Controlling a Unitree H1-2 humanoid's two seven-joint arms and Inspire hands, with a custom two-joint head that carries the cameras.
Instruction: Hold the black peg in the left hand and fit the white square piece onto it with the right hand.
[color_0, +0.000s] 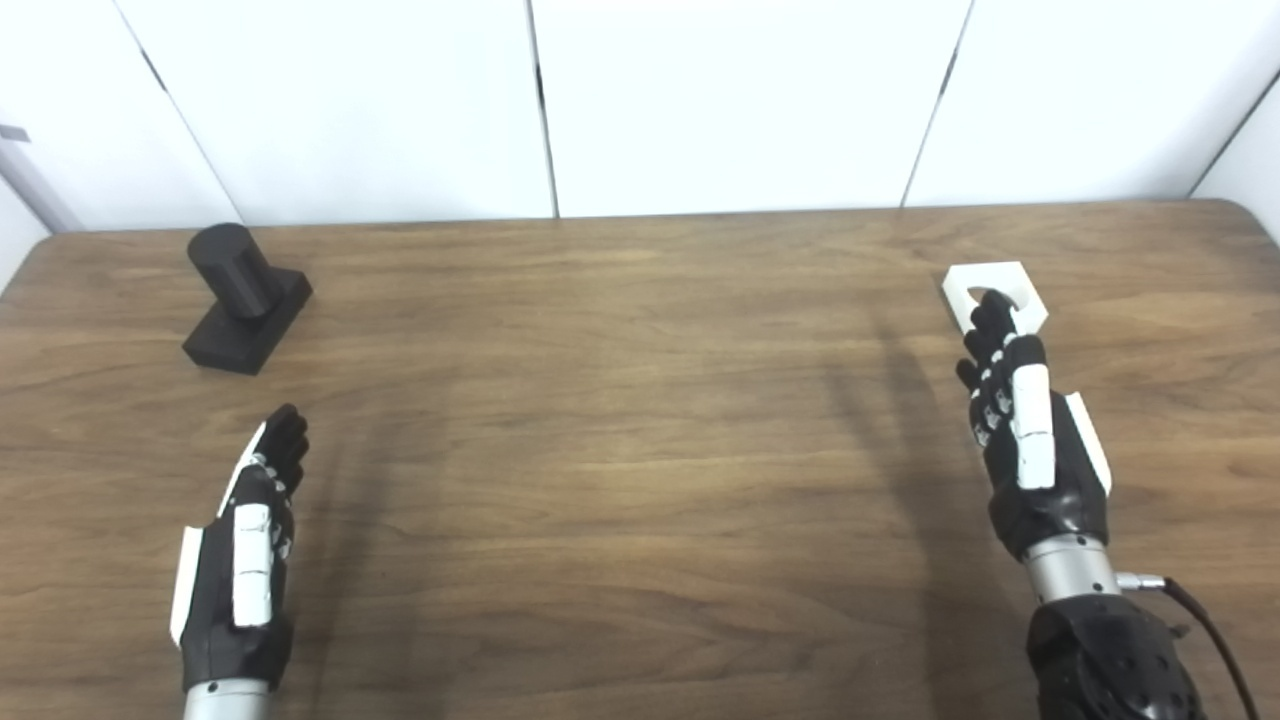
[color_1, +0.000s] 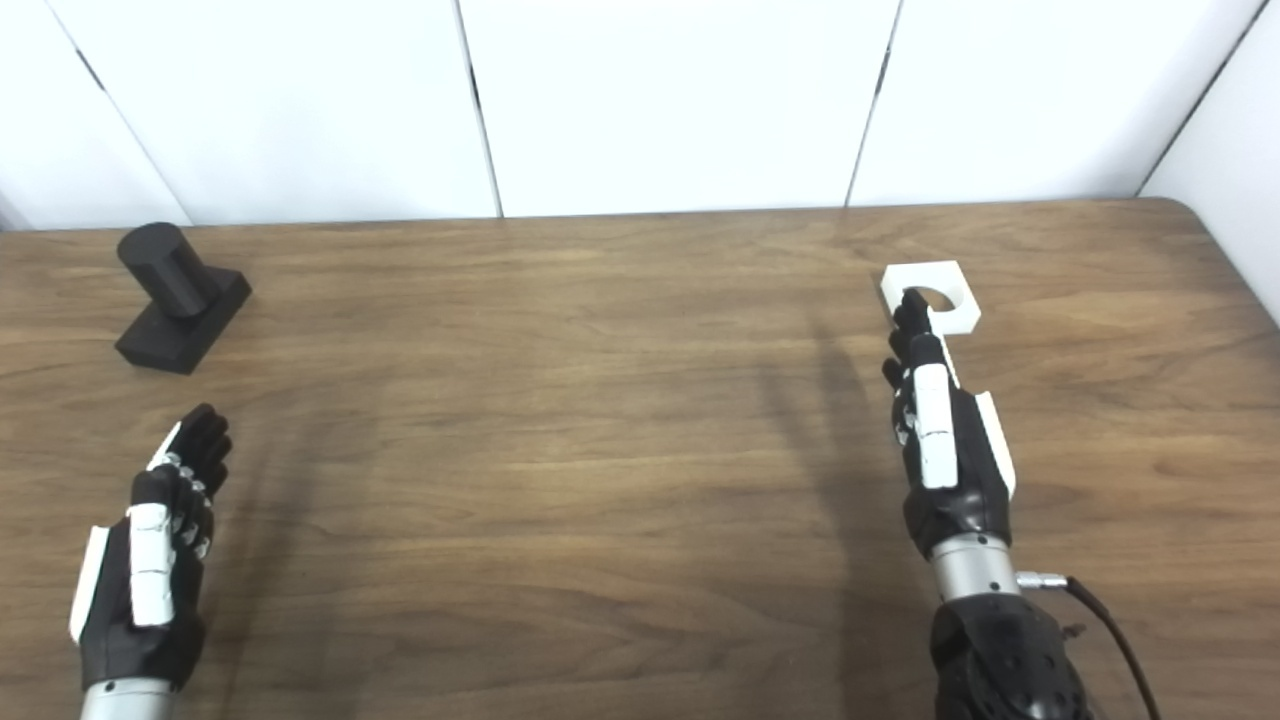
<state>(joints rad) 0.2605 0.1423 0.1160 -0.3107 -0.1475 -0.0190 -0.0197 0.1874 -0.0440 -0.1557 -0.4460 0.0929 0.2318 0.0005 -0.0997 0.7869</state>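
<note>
The peg (color_0: 245, 298) — black, stiff and likely light, best gripped round its block base — stands at ten o'clock on the table (color_0: 640, 450), untaken, the left hand (color_0: 243, 560) empty with fingers extended, the right hand (color_0: 1030, 440) reaching, fingers straight, over the white square piece (color_0: 995, 293) at two o'clock.

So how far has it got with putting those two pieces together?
Barely started. Nothing is joined yet: the black peg stands on the table at far left, untouched, with the left robot hand open and well short of it. The right robot hand is reaching out, its fingertips overlapping the white square piece, not visibly gripping it. Still left: grasp both, lift, and fit them.
</note>
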